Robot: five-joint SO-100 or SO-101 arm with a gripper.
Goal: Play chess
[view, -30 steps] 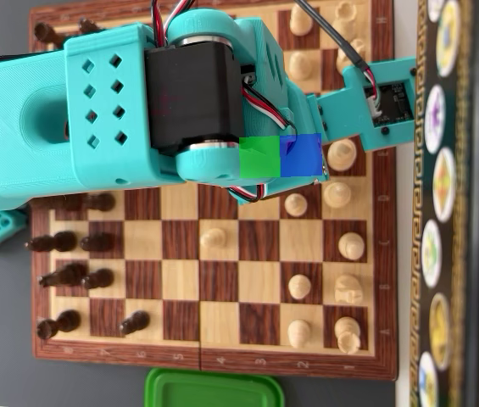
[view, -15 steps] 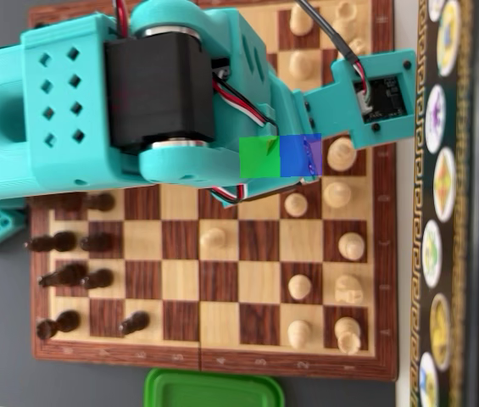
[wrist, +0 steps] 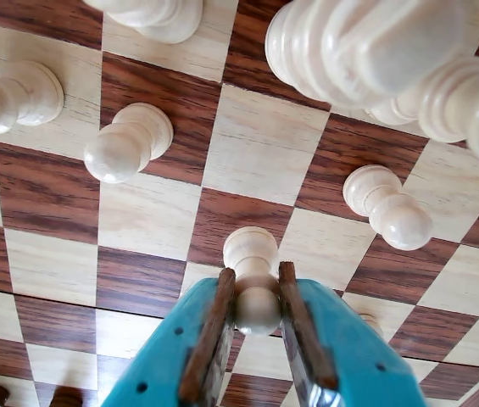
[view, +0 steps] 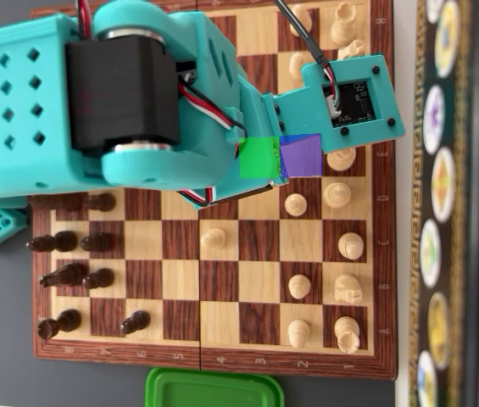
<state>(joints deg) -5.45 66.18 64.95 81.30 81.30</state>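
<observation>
In the wrist view my gripper (wrist: 256,273) is shut on a white pawn (wrist: 252,250). Its brown pads (wrist: 220,315) press the pawn's round head from both sides. The pawn's base points toward the wooden chessboard (wrist: 146,216); whether it touches the board I cannot tell. In the overhead view the teal arm (view: 137,102) covers the top half of the chessboard (view: 222,280) and hides the gripper and the held pawn.
White pawns (wrist: 129,142) (wrist: 389,208) and tall white pieces (wrist: 375,51) stand close around. Overhead, white pieces (view: 296,204) fill the right columns, a lone white pawn (view: 214,238) stands mid-board, and dark pieces (view: 69,275) line the left. A green lid (view: 214,390) lies below the board and a black box (view: 442,195) along its right side.
In the overhead view the arm has drawn back to the left, and its wrist camera module has shifted left. The pieces in view have not moved.
</observation>
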